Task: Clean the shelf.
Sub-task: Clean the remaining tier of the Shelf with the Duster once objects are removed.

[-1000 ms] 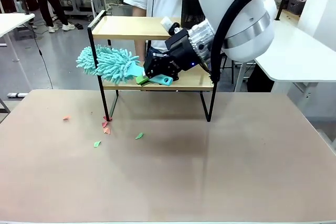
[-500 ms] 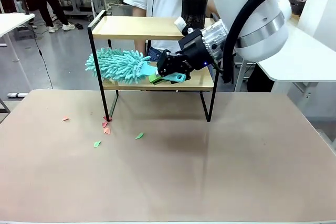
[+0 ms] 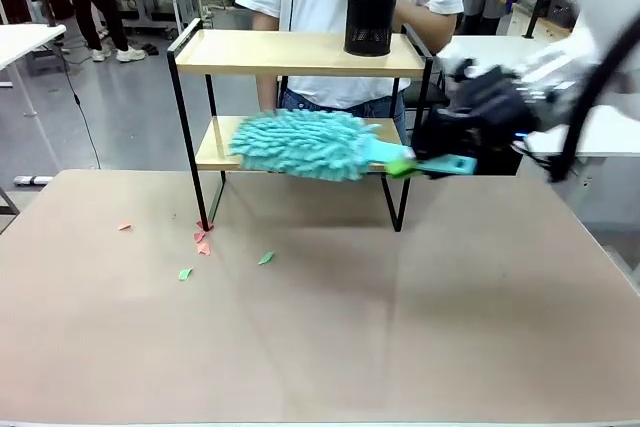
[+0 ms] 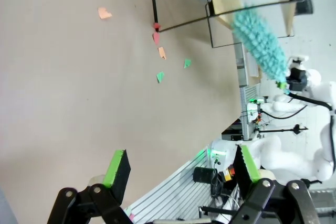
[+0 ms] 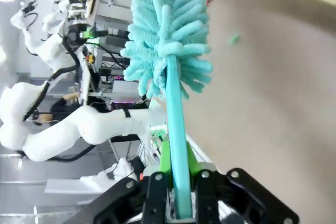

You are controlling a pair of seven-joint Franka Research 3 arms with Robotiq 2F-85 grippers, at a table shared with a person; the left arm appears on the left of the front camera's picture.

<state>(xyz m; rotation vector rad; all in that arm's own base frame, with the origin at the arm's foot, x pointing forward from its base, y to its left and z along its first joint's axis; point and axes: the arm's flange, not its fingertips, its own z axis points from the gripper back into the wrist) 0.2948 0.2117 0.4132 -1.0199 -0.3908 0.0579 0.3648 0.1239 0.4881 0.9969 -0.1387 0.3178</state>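
A: What changed?
B: The right hand [image 3: 418, 160] has withdrawn rightward, drawing the duster [image 3: 300, 144] across the lower board of the shelf [image 3: 290, 52].
A: Hand states? Shelf location?
B: Right hand clamped on the duster handle. Left hand [image 4: 181, 169] fingers apart, holding nothing. Shelf stands at the far edge of the counter [image 3: 400, 327].

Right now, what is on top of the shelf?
A black mesh cup stands on the shelf's top board, near its right end. The duster covers much of the lower board, so anything lying there is hidden.
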